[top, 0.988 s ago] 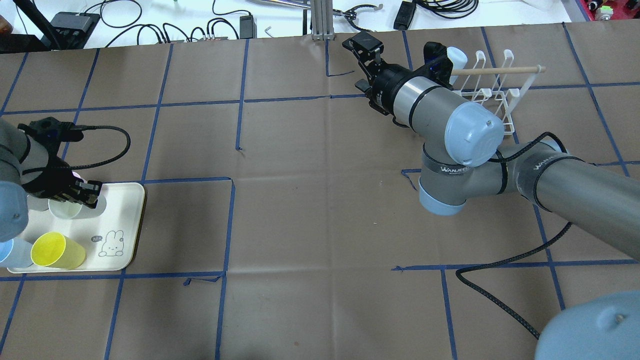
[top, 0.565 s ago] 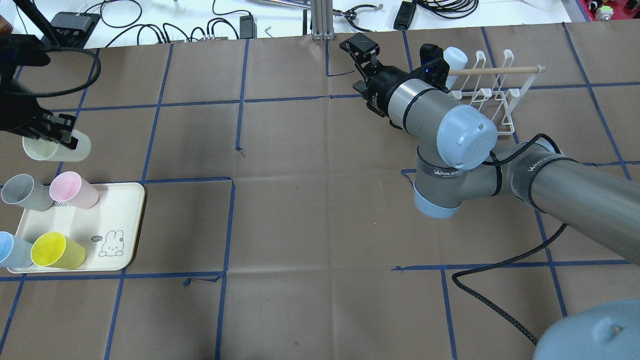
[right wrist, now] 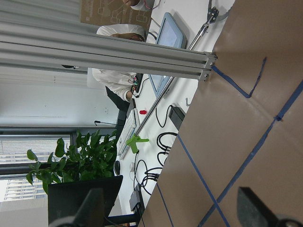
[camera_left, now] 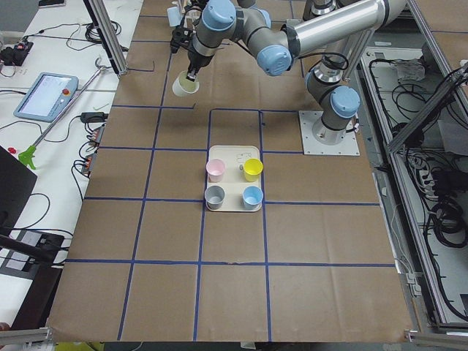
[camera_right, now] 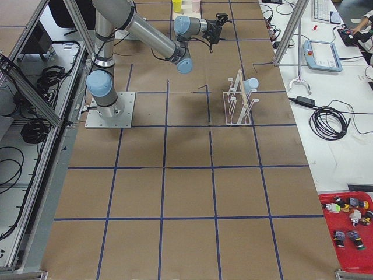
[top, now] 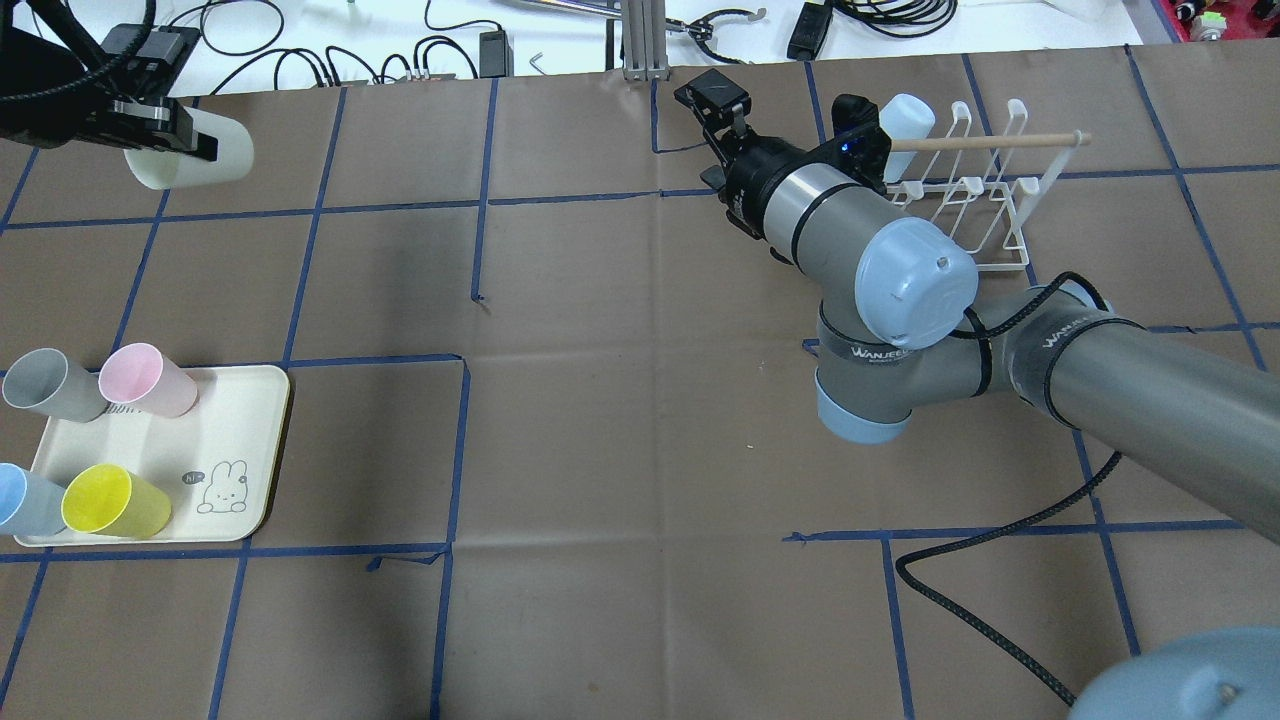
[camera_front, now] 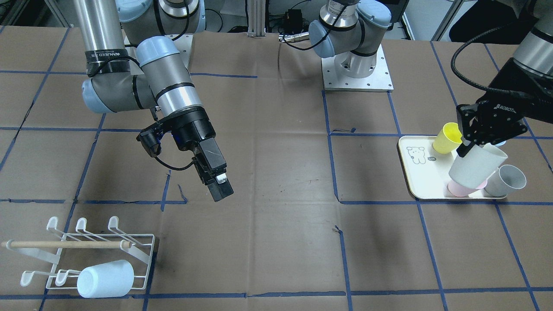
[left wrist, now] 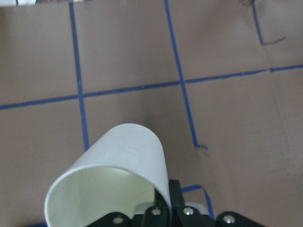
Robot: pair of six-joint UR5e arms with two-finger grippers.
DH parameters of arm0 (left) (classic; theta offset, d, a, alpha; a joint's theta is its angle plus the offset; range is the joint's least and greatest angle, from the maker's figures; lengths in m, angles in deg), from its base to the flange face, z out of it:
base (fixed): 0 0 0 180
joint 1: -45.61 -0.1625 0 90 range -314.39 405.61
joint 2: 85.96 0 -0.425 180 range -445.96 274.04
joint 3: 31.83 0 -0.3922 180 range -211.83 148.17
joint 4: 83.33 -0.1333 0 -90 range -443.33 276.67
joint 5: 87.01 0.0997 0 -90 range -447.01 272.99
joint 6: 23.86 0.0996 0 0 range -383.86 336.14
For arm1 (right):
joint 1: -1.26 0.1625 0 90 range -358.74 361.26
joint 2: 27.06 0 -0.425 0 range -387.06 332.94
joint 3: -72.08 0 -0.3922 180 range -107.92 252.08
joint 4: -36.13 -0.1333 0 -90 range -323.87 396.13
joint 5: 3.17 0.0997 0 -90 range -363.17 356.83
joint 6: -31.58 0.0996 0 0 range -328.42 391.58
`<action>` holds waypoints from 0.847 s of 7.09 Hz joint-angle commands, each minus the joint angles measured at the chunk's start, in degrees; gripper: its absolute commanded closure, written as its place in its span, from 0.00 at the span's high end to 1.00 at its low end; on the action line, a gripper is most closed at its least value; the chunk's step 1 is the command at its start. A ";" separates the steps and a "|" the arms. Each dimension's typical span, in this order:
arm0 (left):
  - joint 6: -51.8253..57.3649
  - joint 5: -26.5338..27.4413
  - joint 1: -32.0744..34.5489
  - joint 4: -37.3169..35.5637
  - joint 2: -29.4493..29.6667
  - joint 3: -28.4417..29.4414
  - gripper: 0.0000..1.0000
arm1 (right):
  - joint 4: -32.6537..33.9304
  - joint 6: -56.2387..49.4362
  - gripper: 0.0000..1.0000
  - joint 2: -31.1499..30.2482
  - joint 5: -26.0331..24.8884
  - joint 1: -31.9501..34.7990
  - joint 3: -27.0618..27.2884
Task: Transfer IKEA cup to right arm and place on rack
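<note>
Clock directions are read on the overhead view, with 12 at the table's far edge.

The table (top: pixel 640 450) is covered in brown paper marked off by blue tape squares. The right arm (top: pixel 1150 380) comes in from 4 o'clock, bends at its elbow and reaches up toward 12 to 1 o'clock. The left arm (camera_front: pixel 535 47) reaches out to 10 to 11 o'clock, and only its black end shows in the overhead view.

The tray (top: pixel 250 440) lies flat at 8 o'clock. The rack (top: pixel 990 190) stands at 1 o'clock, its wooden dowel (top: pixel 985 142) running 9 to 3 across the pegs.

The right gripper (camera_front: pixel 219 188) hangs above the paper at 12 o'clock, just on the 9 o'clock side of the rack. Its fingers (right wrist: pixel 92 208) are spread wide in the wrist view, with nothing between them. The left gripper (top: pixel 185 140) is at 10 to 11 o'clock, well apart from the tray. It is clamped on the rim of the white cup (top: pixel 205 160).

That cup is held in the air on its side, with its mouth toward 8 o'clock and its base toward 3. In the left wrist view its open mouth faces the camera, and the inside looks pale green.

Four more cups stand on the tray. The grey cup (top: pixel 50 385) and pink cup (top: pixel 145 380) are along its 12 o'clock edge. The blue cup (top: pixel 20 500) and yellow cup (top: pixel 115 500) are along its 6 o'clock edge. The yellow cup is just beside a rabbit drawing on the tray. A pale blue cup (camera_front: pixel 106 278) sits mouth-down over a peg at the rack's 10 o'clock corner, beside the right arm's wrist.
</note>
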 commanded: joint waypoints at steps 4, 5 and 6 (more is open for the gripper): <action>1.68 -32.43 1.17 -45.83 10.73 -13.37 0.00 | 0.25 0.01 1.00 -0.64 0.57 -0.61 1.40; 1.68 -35.35 1.96 -56.39 14.93 -15.32 0.01 | -0.27 0.01 1.00 -0.64 0.48 -0.52 1.67; 1.42 -38.69 4.06 -65.81 19.59 -15.60 0.02 | -0.45 -0.51 1.00 -0.64 0.14 -0.43 1.76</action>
